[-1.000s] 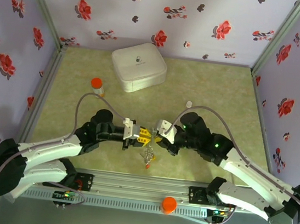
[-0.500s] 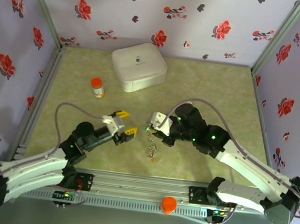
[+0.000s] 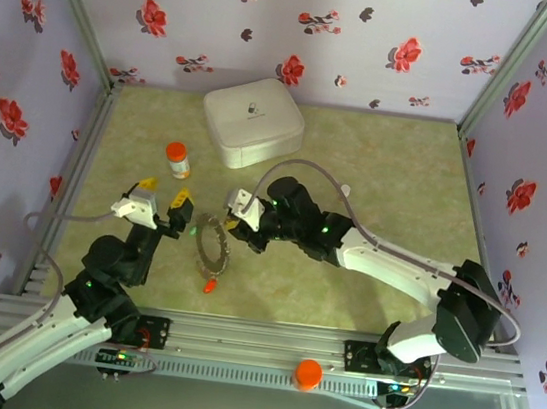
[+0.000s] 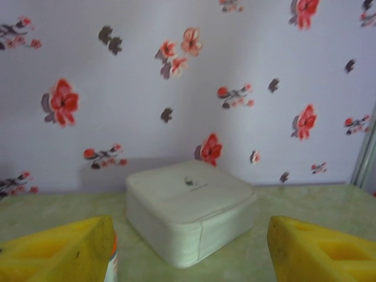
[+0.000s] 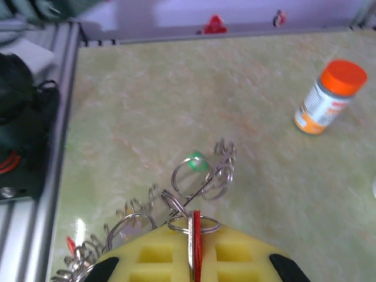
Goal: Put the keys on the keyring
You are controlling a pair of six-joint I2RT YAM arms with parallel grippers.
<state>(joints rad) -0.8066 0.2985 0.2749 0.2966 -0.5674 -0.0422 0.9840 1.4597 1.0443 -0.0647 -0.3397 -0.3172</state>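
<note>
The keyring (image 3: 223,253), a thin dark coil-like ring, hangs in the air from my right gripper, between the arms, and its coil (image 5: 138,208) runs across the right wrist view. Small keys hang from it on split rings: a green-headed one (image 5: 195,161) and an orange-red one (image 3: 210,284) at its near end. My right gripper (image 3: 243,211) is shut on a red key (image 5: 195,235) that sits edge-on between the yellow fingers, at the ring's far right side. Left of the ring, my left gripper (image 3: 164,193) stands raised and open, its yellow fingers (image 4: 64,249) wide apart with nothing between them.
A white rounded square case (image 3: 252,121) sits near the back wall, straight ahead in the left wrist view (image 4: 188,211). An orange-capped pill bottle (image 3: 177,160) stands left of it, beyond the left gripper. Aluminium rails border the table's left and near edges.
My left gripper has opened and pulled back to the left, away from the ring. The right gripper has carried the ring and keys leftward, and the ring now hangs from it in the air.
</note>
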